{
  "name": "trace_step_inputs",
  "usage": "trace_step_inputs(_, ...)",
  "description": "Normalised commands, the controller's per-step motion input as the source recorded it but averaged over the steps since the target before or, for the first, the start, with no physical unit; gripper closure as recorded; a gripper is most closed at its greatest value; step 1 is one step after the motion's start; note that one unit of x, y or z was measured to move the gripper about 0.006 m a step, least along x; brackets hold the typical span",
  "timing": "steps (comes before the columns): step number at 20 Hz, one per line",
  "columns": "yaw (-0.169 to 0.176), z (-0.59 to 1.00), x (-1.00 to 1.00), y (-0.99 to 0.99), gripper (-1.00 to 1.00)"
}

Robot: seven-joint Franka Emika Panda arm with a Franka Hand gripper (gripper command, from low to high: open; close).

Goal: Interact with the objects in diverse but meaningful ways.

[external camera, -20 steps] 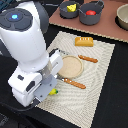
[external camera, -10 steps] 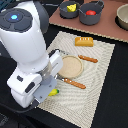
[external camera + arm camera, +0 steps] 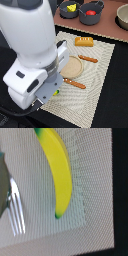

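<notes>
A yellow banana (image 3: 56,172) with a green tip lies on the woven placemat (image 3: 95,158) close to its edge, filling the wrist view. In the exterior view only the banana's tip (image 3: 56,92) peeps out beside the arm's hand (image 3: 46,90), which hangs right over it. The fingers are hidden by the arm's body. A golden-brown bread loaf (image 3: 84,41) lies at the far end of the mat. The red tomato (image 3: 90,12) and the yellow cheese wedge (image 3: 72,8) each sit in a dark pot behind the mat.
A round tan plate (image 3: 72,66) sits mid-mat, with an orange-handled knife (image 3: 88,59) and fork (image 3: 75,83) on either side; the fork's tines (image 3: 15,210) lie beside the banana. A beige bowl (image 3: 122,17) stands at the exterior view's far right.
</notes>
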Motion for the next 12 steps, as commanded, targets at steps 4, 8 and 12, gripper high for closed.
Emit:
trace_step_inputs(4, 0.055, 0.26, 0.14, 0.8, -1.0)
trace_step_inputs(8, 0.092, 0.41, 0.31, 0.73, -1.0)
trace_step_inputs(12, 0.095, 0.28, 0.35, 0.68, -1.0)
